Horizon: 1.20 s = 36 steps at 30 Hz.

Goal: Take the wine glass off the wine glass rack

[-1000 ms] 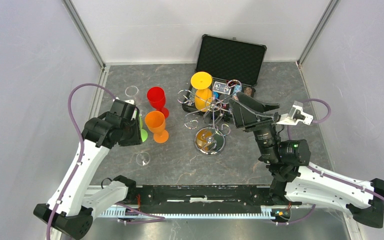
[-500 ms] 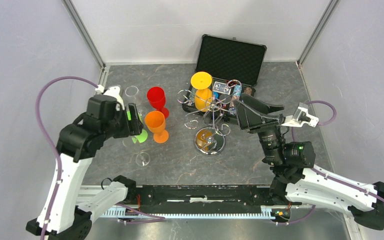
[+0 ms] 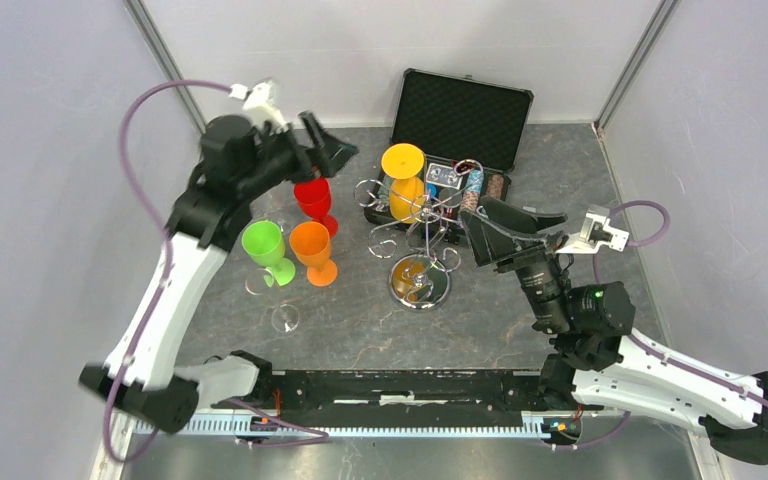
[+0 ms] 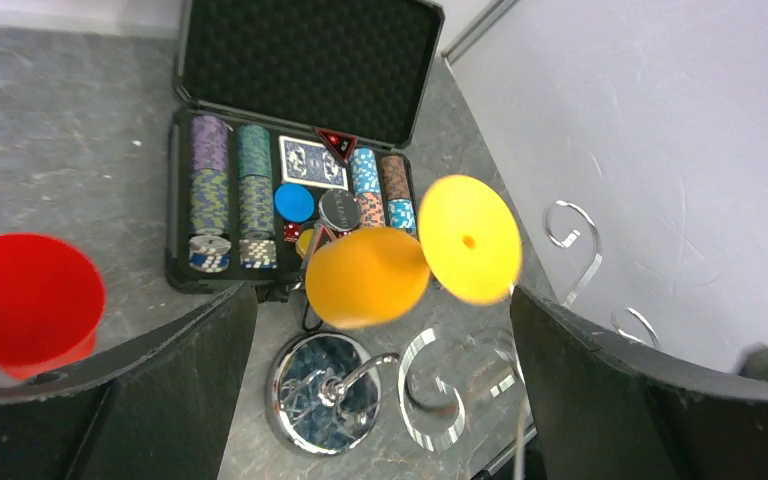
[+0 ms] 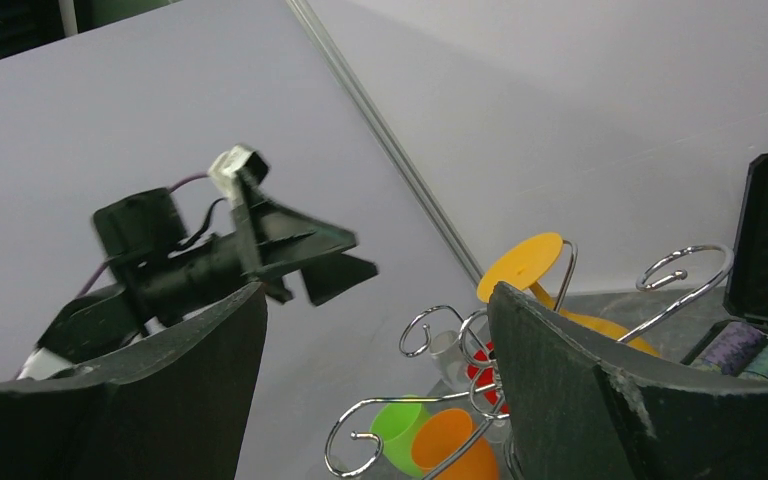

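A yellow wine glass [image 3: 403,185] hangs upside down on the chrome wine glass rack [image 3: 419,283], foot up. In the left wrist view the yellow wine glass [image 4: 365,277] hangs over the rack's mirrored base [image 4: 325,392]. My left gripper [image 3: 328,145] is open and empty, raised above the red glass [image 3: 312,194], left of the rack. My right gripper [image 3: 478,218] is open and empty, close to the rack's right side. The right wrist view looks past the rack's curled arms [image 5: 430,400] to the yellow foot [image 5: 520,265].
Green [image 3: 265,245], orange [image 3: 312,250] and red glasses stand on the table left of the rack. Clear glasses [image 3: 286,317] stand near them. An open black case [image 3: 460,110] of poker chips lies behind the rack. Grey walls close in on both sides.
My left gripper opened and let go of the green glass, which now stands on the table. It rose and swung back and right, above the red glass. The right arm barely shifted.
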Available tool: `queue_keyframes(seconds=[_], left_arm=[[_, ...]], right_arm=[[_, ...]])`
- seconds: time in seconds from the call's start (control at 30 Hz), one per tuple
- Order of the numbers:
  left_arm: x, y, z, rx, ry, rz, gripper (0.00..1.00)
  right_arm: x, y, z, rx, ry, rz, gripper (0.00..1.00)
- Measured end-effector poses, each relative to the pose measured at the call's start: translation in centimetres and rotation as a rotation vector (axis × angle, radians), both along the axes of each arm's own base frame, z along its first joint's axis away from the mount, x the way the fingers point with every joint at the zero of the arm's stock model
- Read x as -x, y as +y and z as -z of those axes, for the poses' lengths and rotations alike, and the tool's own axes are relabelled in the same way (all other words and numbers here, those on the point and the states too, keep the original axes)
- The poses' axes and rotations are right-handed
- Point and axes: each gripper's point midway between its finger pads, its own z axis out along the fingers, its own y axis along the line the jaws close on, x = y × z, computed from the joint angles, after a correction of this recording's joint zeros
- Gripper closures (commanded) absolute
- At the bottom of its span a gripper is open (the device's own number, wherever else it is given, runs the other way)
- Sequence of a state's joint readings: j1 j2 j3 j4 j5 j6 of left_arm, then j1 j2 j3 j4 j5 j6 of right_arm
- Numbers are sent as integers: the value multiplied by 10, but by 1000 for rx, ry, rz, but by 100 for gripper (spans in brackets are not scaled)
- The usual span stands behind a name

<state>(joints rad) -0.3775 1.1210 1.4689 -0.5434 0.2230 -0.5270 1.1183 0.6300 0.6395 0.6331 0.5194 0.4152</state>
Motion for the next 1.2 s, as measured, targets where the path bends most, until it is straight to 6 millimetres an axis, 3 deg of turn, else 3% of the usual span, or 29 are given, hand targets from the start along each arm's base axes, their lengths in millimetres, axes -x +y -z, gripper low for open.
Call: queue_keyframes(seconds=[0.1, 0.2, 0.3, 0.4, 0.57, 0.83, 1.2], left_arm=[[-39, -27, 30, 9, 82, 50, 1], [-57, -45, 56, 29, 163, 96, 11], [-65, -59, 68, 62, 208, 145, 20], [-67, -72, 69, 110, 228, 200, 21], [-63, -84, 51, 188, 206, 266, 20], [-54, -95, 39, 259, 210, 354, 39], [-50, -105, 51, 297, 299, 414, 64]], right_arm=[[1, -5, 1, 6, 6, 4, 14], [3, -11, 0, -6, 7, 10, 15], [4, -15, 1, -14, 10, 17, 15], [2, -15, 5, -5, 19, 23, 15], [0, -16, 11, 9, 34, 33, 15], [-1, -16, 14, 12, 41, 39, 15], [-1, -16, 15, 11, 44, 38, 15]])
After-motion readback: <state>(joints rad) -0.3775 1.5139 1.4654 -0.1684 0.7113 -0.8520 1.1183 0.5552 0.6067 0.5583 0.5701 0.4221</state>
